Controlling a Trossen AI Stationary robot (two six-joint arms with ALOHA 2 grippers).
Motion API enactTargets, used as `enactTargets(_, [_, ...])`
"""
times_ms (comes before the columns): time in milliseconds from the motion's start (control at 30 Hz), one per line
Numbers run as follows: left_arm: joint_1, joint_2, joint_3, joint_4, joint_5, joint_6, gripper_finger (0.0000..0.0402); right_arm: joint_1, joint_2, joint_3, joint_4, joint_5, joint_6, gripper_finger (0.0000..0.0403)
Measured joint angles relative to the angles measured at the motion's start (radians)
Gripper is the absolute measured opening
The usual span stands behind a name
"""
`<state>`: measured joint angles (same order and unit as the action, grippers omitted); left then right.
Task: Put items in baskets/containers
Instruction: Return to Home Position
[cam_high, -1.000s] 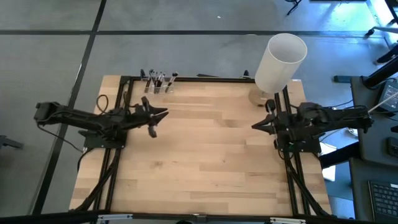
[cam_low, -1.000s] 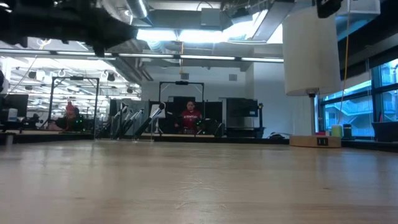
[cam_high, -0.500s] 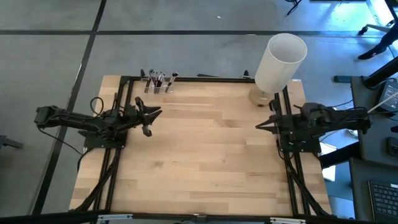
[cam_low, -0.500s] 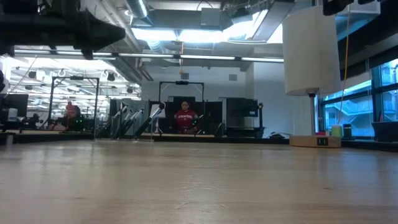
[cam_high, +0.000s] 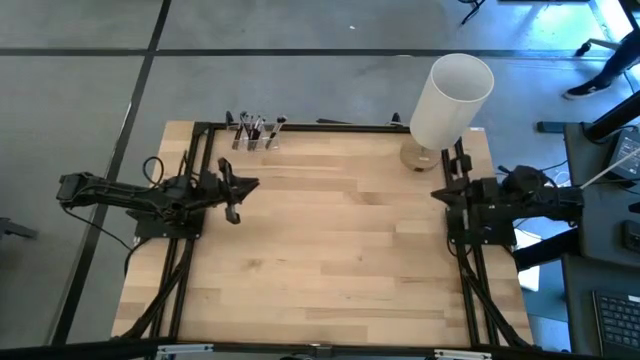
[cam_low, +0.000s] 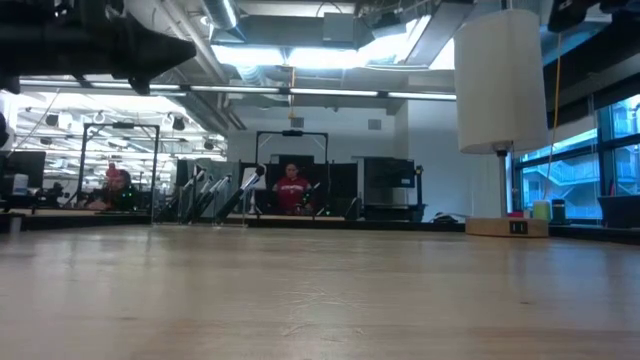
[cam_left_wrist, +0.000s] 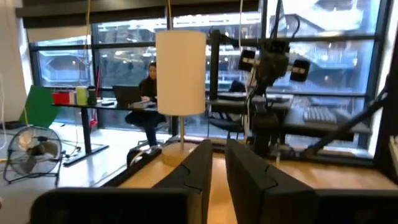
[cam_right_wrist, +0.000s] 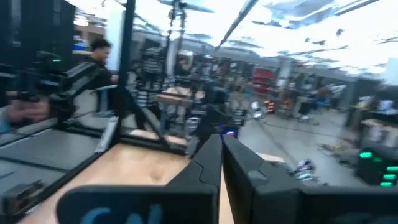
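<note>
Several thin brushes (cam_high: 256, 128) stand upright in small clear containers (cam_high: 250, 143) at the table's far edge, left of the middle. My left gripper (cam_high: 244, 188) (cam_left_wrist: 219, 163) hovers over the table's left side, nearer than the containers and apart from them. It points toward the right edge, its fingers almost together with nothing between them. My right gripper (cam_high: 437, 191) (cam_right_wrist: 222, 147) hovers by the right edge, shut and empty, pointing left. In the low view only a dark part of the left arm (cam_low: 100, 45) shows, high at the left.
A tall white cylinder (cam_high: 452, 92) (cam_low: 500, 80) stands on a wooden base (cam_high: 418, 155) at the far right corner. Black frame rails (cam_high: 185, 250) run along the table's left and right sides. Bare wood (cam_high: 330, 230) lies between the arms. People sit in the room beyond.
Both arms have drawn back from the table's middle. My left gripper has gone toward the left edge and my right gripper toward the right edge, each at about the same height as before. The brushes and containers have stayed put.
</note>
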<state>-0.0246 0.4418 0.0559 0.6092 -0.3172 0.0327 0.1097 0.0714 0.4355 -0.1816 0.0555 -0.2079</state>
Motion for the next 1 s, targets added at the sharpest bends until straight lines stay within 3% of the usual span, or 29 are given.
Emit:
enactTargets(167, [0.0,0.0,0.0,-0.03,0.0,0.013,0.0017,0.0,-0.006,-0.008,-0.01,-0.055,0.067,0.0016])
enactTargets(467, [0.0,0.001,0.0,-0.03,0.004,0.067,0.0005,-0.003,0.039,-0.182,0.289,-0.003,0.028,0.0016])
enactTargets(833, [0.0,0.006,0.0,-0.01,0.053,0.115,0.0005,-0.003,0.039,-0.253,0.324,0.0,0.049,0.0016])
enactTargets(1000, [0.0,0.005,0.0,0.019,0.051,0.122,0.0002,-0.003,0.039,-0.279,0.283,0.075,0.055,0.0016])
